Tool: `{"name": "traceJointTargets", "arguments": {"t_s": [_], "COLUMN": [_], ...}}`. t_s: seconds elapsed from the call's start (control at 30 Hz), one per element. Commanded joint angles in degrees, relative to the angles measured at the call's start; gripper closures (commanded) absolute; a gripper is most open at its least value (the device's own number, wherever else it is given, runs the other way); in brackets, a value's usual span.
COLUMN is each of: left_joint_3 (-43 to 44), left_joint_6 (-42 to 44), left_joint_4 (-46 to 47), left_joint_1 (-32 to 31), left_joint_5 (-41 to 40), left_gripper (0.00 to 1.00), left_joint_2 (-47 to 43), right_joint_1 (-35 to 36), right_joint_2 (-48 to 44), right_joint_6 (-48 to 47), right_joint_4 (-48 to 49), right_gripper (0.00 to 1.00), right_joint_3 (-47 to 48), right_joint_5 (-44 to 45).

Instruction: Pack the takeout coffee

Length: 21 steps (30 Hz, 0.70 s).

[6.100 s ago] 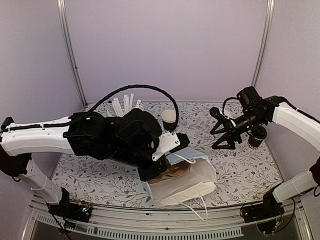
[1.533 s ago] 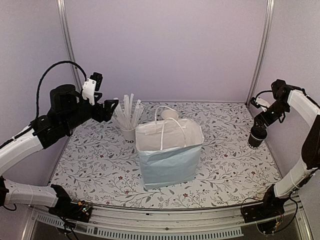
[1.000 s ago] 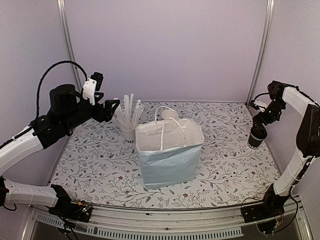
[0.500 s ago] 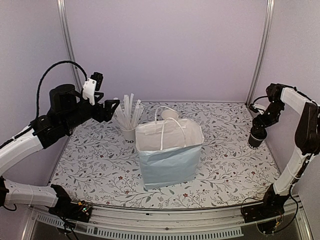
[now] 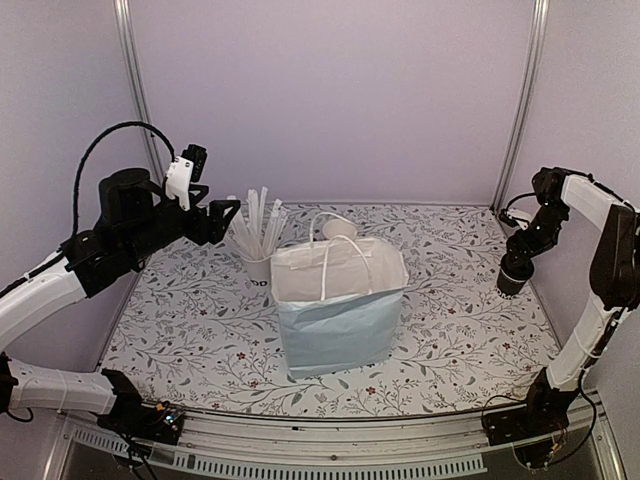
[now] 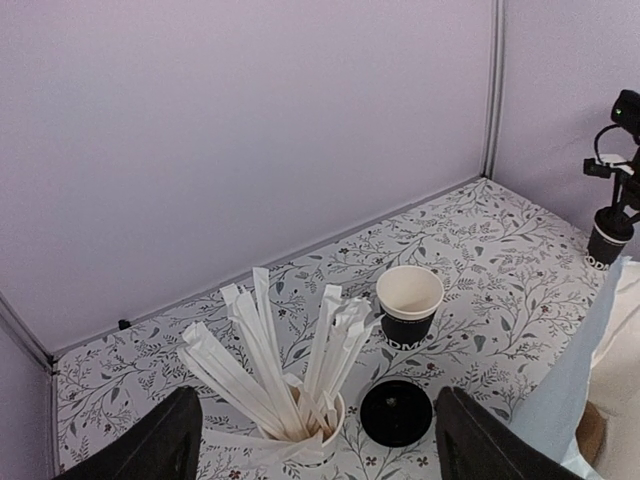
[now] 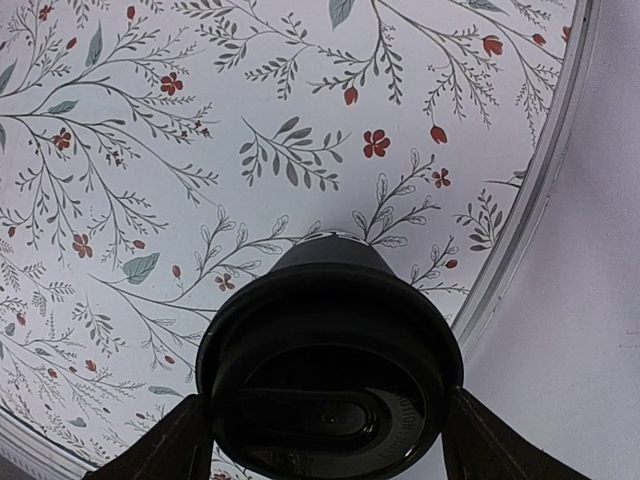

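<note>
At far left, raised above the table [image 5: 450, 330]: left gripper [image 5: 222, 212], jaws spread wide and holding nothing, aimed toward the middle of the floral-print surface.

Item 1. Straw cup [image 6: 305, 435]: white paper, packed with paper-wrapped straws fanning upward. Stands just below and ahead of the left jaws.

Item 2. Loose lid [image 6: 397, 412]: flat black plastic disc, lying on the table just right of the straw cup.

Item 3. Open coffee cup [image 6: 410, 305]: short tapered black paper, cream interior and rolled rim, axis upright. Stands behind the lid and behind the bag; the left arm is nearer.

Item 4. Paper bag [image 5: 340, 300]: pale blue, white inside, cord handles, standing with its mouth open at mid-table. Thin walls, likely to give if nudged.

Item 5. Lidded coffee cup [image 7: 330, 385]: black, domed plastic lid with sip slot, upright at the far right edge, well apart from the bag.

Item 6. Right gripper [image 5: 522, 250]: pointed straight down, directly above item 5. Fingers [image 7: 165, 445] parted and flanking the lid on both sides; contact cannot be told. Closing squarely on the cup looks like the coming move.
</note>
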Motion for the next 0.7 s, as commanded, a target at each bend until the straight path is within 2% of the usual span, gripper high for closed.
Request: {"name": "traceJointTargets", "arguments": {"t_s": [0.0, 0.47, 0.67], "left_joint_3": [0.3, 0.5, 0.5], "left_joint_6": [-0.3, -0.2, -0.3], "left_joint_4": [0.5, 0.4, 0.3], "left_joint_1": [0.8, 0.8, 0.8], "left_joint_5": [0.7, 1.4, 1.7], "left_gripper": [0.17, 0.18, 0.17], "left_joint_2": [0.3, 0.6, 0.8], "right_joint_1": [-0.1, -0.1, -0.1], "right_joint_2": [1.0, 0.7, 0.6], "right_joint_6": [0.7, 0.8, 0.9], "right_joint_4": [-0.1, 1.6, 1.5], "right_gripper": [0.21, 0.18, 0.24], "right_joint_3": [0.2, -2.1, -2.2], "right_joint_5": [1.2, 2.5, 2.3]}}
